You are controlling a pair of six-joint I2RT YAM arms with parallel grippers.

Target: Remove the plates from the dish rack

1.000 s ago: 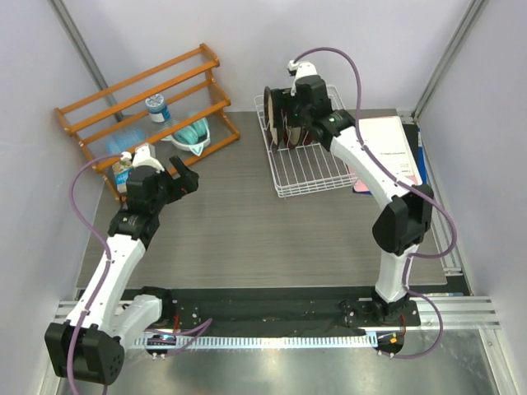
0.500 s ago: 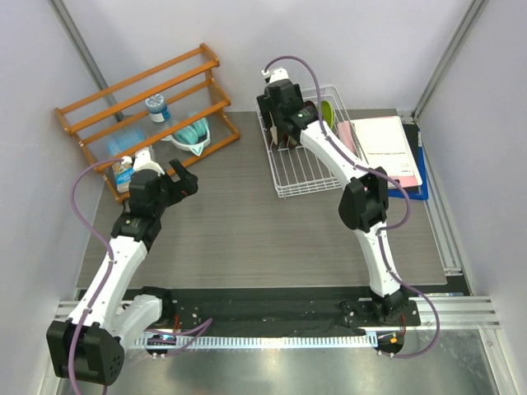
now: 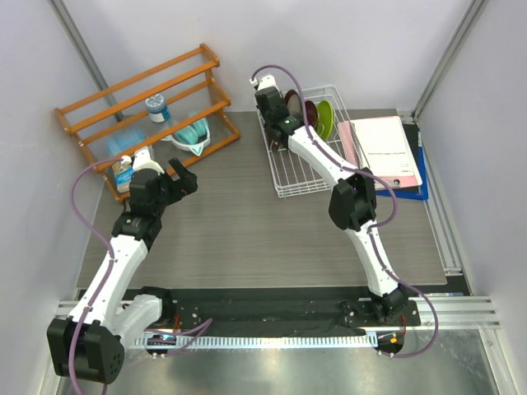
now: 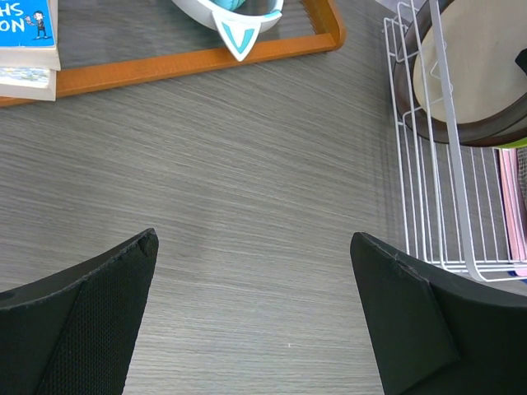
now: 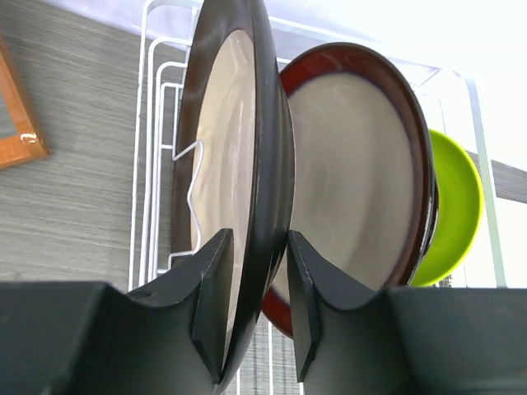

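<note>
The white wire dish rack [image 3: 309,177] stands at the back right with plates upright in it. My right gripper [image 3: 272,107] reaches in at its far left end. In the right wrist view its jaws [image 5: 257,239] are closing on the rim of the dark-rimmed plate [image 5: 230,148], one pad on each side. Behind that plate stand a dark red-rimmed plate [image 5: 354,181] and a lime green one [image 5: 457,214]. My left gripper [image 3: 183,169] hovers open over bare table [image 4: 251,239], left of the rack [image 4: 428,206], with nothing between its fingers.
An orange wooden shelf [image 3: 140,90] at the back left holds a small bottle [image 3: 156,107] and a teal bowl-like item [image 3: 191,133]. Books [image 4: 29,33] lie at its base. Pink and white papers [image 3: 383,148] lie right of the rack.
My right arm has moved down and slightly left over the rack to its far left end, and its jaws have narrowed onto the dark-rimmed plate. The left arm has stayed put.
</note>
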